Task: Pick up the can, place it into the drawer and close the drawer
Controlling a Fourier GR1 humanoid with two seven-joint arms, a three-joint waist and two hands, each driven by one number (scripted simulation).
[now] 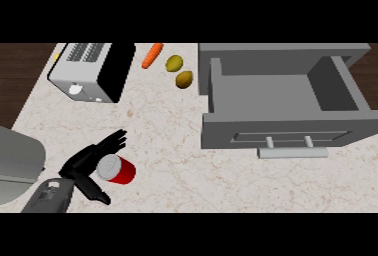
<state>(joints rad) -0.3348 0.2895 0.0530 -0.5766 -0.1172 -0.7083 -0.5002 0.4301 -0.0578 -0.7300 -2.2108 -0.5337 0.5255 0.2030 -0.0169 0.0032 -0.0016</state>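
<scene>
Low on the left of the marble tabletop (162,140) stands the can (117,169), red-walled with a pale grey top, its top tipped a little toward the view's left. The left hand (90,165) sits right against it on that side: straight fingers (112,141) fan up and past the can's upper left edge, while the thumb (96,194) points down and to the right below the can. The fingers are spread and not curled round the can; the can's near side hides whether the palm actually touches it. The grey left forearm (49,196) comes in from the lower left corner.

Well apart, to the upper right, is the grey drawer (284,95), pulled out so its inside is open to view. Its front panel faces the lower edge and carries a pale bar handle (292,152).

Near the far edge, just left of the drawer, lie two olive-brown rounded items (179,71), one above the other, and an orange carrot (152,55) tilted beside them. Farther left stands a toaster (90,71), silver with a black side. A grey curved shape (18,162) shows at the left edge.
</scene>
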